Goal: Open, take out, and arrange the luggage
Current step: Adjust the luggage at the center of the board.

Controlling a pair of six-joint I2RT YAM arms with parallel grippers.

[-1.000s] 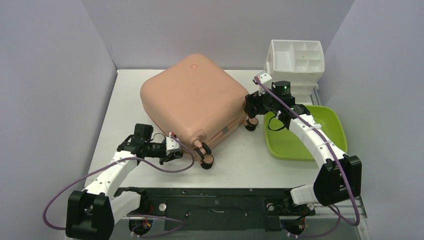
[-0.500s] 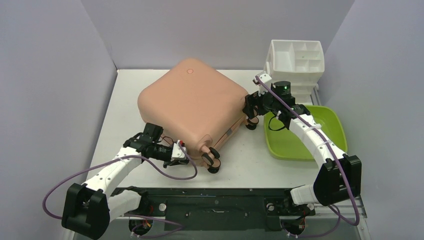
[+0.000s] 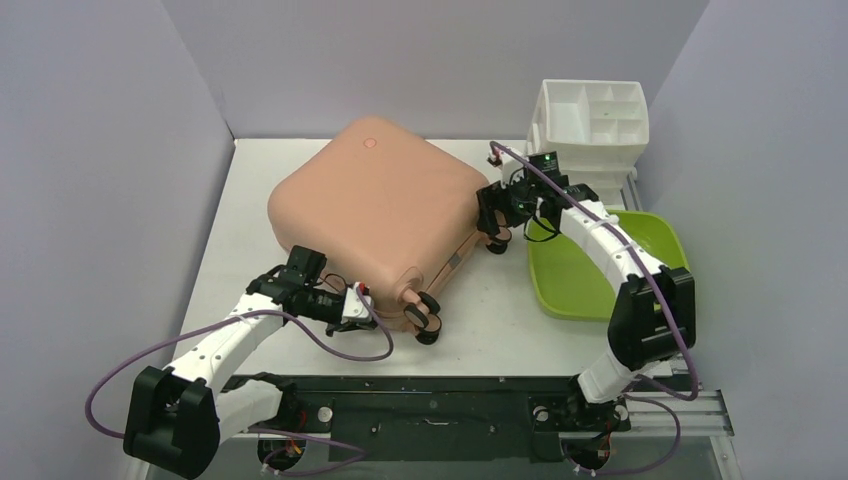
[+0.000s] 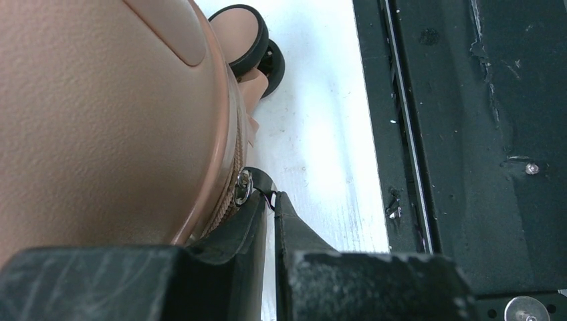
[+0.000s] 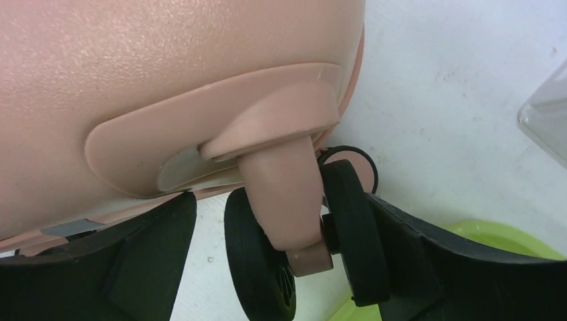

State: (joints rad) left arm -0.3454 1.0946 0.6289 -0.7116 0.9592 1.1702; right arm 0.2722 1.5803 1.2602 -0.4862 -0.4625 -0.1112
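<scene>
The luggage (image 3: pixel 375 215) is seen lying flat and closed on the surface (image 3: pixel 500 310), flanked by both sets of fingers. The left fingers (image 4: pixel 234 241) are pressed together at its zip seam, with a metal zip ring (image 4: pixel 243 186) touching their tip; whether it is pinched cannot be told. The right fingers (image 5: pixel 147 261) are spread wide, and a caster wheel (image 5: pixel 257 267) is straddled between them.

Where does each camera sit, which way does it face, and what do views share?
Top external: above, behind the bases, looking down; both arms, luggage, green tray, white organizer.
Left wrist: along the shut left gripper, pinching the zipper pull.
Right wrist: between the open right gripper, straddling a caster.
Shared: the luggage, in all three.
</scene>
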